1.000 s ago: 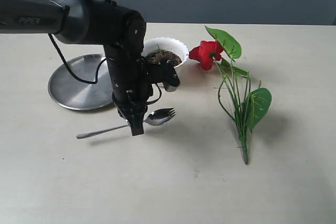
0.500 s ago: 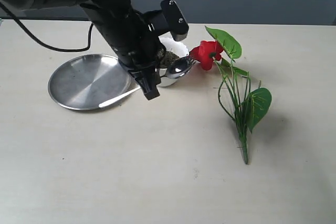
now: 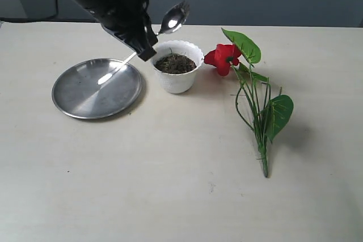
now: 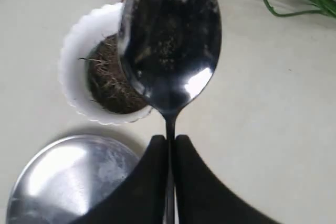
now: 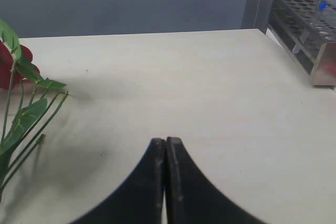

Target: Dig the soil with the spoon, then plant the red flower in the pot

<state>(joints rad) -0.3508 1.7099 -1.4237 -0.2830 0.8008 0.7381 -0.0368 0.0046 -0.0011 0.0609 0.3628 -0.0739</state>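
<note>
now the left gripper (image 4: 169, 145), jaws pinching the spoon (image 3: 173, 17), has lifted it above the pot (image 3: 179, 77) of soil (image 3: 175, 63), ready to dig; right jaws pressed together.

A round steel plate (image 3: 85, 92) is lying flat on the pale table (image 3: 170, 185), its shiny face catching a bright streak of light. In the left wrist view the plate (image 4: 58, 182) is showing only in part, a glare spot sitting on its brushed surface. Far from the plate, at the table's edge in the right wrist view, a grey rack (image 5: 307, 30) of small holes is standing with a blue-capped tube (image 5: 314, 15) poking up from it, and a dark blue-grey wall (image 5: 126, 1) is running behind the table.
</note>
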